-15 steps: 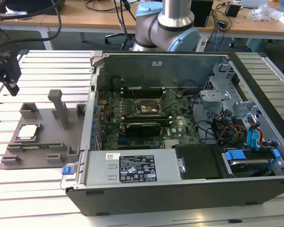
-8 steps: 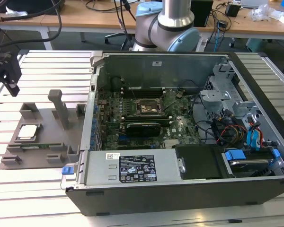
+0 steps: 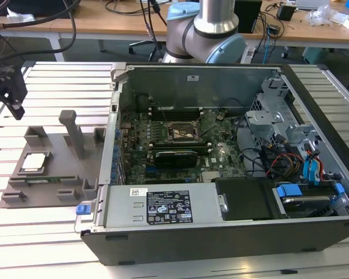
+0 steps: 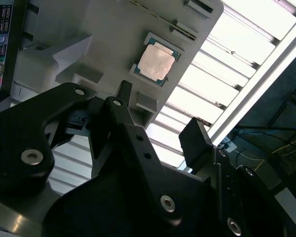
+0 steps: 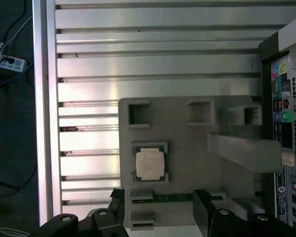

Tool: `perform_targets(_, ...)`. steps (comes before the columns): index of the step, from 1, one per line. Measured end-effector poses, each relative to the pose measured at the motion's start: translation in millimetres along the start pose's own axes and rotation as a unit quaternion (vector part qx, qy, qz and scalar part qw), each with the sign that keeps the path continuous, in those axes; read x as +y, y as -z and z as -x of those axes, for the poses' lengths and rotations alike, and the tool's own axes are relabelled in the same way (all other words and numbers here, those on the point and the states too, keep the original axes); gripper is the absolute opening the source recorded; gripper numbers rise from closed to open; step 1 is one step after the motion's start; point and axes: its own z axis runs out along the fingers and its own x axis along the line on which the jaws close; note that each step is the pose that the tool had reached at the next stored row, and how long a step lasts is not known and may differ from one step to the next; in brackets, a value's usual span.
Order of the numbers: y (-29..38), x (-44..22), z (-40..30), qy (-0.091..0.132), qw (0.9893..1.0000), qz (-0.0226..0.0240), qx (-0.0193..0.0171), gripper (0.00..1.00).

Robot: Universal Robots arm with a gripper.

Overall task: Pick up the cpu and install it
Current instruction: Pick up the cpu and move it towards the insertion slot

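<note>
While apart from the end effector [image 5: 159,195], the cpu [image 5: 149,164] in its tray [image 5: 187,163]

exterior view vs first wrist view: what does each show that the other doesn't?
Exterior view adds: the open computer case's motherboard with its socket, and the arm's base.
First wrist view adds: the case's rear ports and a power strip on the floor.
Both: the cpu lying in the gray holder tray on the slatted table, with the open claw near it, holding nothing.
</note>
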Motion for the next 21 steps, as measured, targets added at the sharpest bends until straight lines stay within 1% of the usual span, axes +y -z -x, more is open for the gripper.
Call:
perform_targets(5,-3.2,0.0,-0.1,0.000,1.0000,0.0000,0.0000,0.66)
perform_targets(9,-7.0,-0.1,-0.2,0.000,1.0000,0.0000,0.0001,0.66)
perform_targets(12,-12.3,-0.1,-0.3,0.000,1.0000,0.0000,0.0000,0.66)
perform_targets(13,-15.6,-0.1,-0.4,0.000,1.0000,0.0000,-0.0001,0.66)
perform_targets(15,-19.5,-0.1,-0.5,0.000,1.0000,0.0000,-0.0002,0.66)
perform_targets(16,-22.8,-0.2,-0.6,0.000,1.0000,0.0000,-0.0003,0.66)
perform_targets(18,-26.2,-0.2,-0.7,0.000,1.0000,0.0000,-0.0006,0.66)
perform_targets(20,-32.7,-0.2,-0.8,0.000,1.0000,0.0000,-0.0012,0.66)
perform_targets(21,-43.4,-0.3,-1.1,0.000,1.0000,0.0000,-0.0021,0.66)
